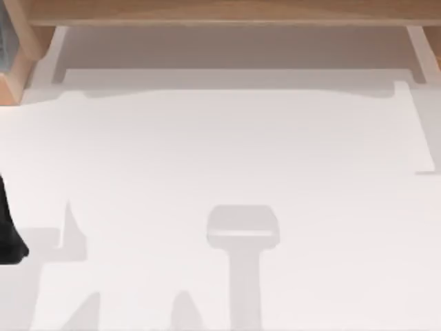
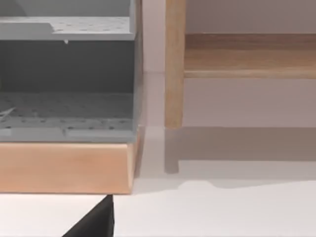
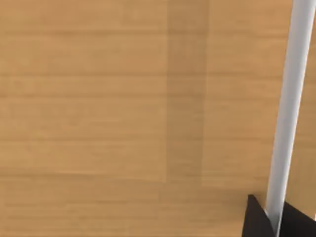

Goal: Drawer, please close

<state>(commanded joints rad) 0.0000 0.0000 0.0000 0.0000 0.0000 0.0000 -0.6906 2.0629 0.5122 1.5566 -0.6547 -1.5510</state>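
Count: one drawer, one handle, one rack, one post, two arms.
Drawer: its front is facing the right pincer at close range, with the handle running across it as a straight bar.
Right pincer: its two fingers are sitting one on each side of the handle, pressing against it and gripping it.
Left arm: it is idling at the left edge of the counter.
Left pincer: it is pointing toward the rack; how wide it is standing cannot be told.
Counter: it is lying flat and white, carrying soft grey shadows.
Surroundings: a frame is running along the far edge of the counter; the rack is standing at the far left on a base, with the post just beside it and a shelf joining the post.
Materials: the drawer front, frame, base, post and shelf are showing light wood grain; the handle is showing smooth white; the rack is showing grey, perforated levels; the pincer fingers are showing matt black.
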